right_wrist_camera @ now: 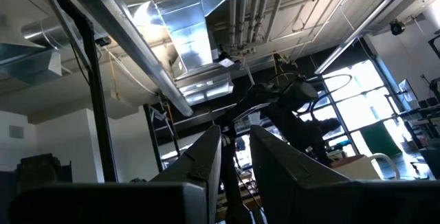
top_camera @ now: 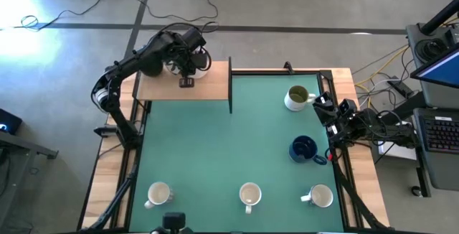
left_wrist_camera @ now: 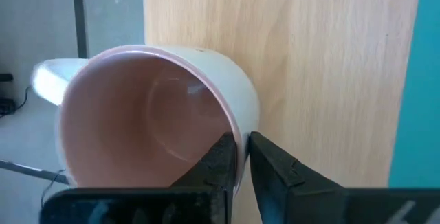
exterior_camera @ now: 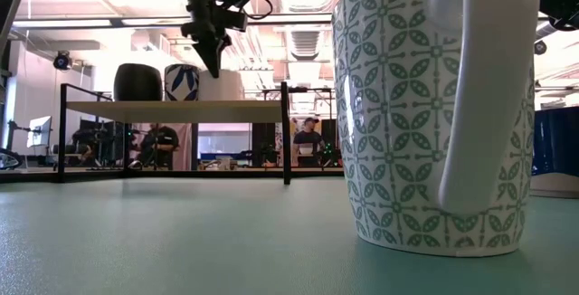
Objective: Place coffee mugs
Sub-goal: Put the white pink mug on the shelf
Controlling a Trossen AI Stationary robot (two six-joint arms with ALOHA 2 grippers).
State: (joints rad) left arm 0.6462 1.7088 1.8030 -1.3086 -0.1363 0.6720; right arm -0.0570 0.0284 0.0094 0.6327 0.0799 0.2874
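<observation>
Left hand (left_wrist_camera: 237,157) pinches the glossy pink-lined mug's (left_wrist_camera: 148,131) rim narrowly on the wooden shelf (left_wrist_camera: 323,66); right hand's (right_wrist_camera: 236,159) fingers stand slightly apart, empty

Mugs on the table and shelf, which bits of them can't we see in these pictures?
- Pink-inside mug on the wooden shelf: high view, the left arm covers it.
- Patterned mug: low view, top cut off by the frame edge.
- Blue mug: low view, mostly behind the patterned mug.
- Right claw: right wrist view points at the ceiling, one mug at the lower right.
</observation>
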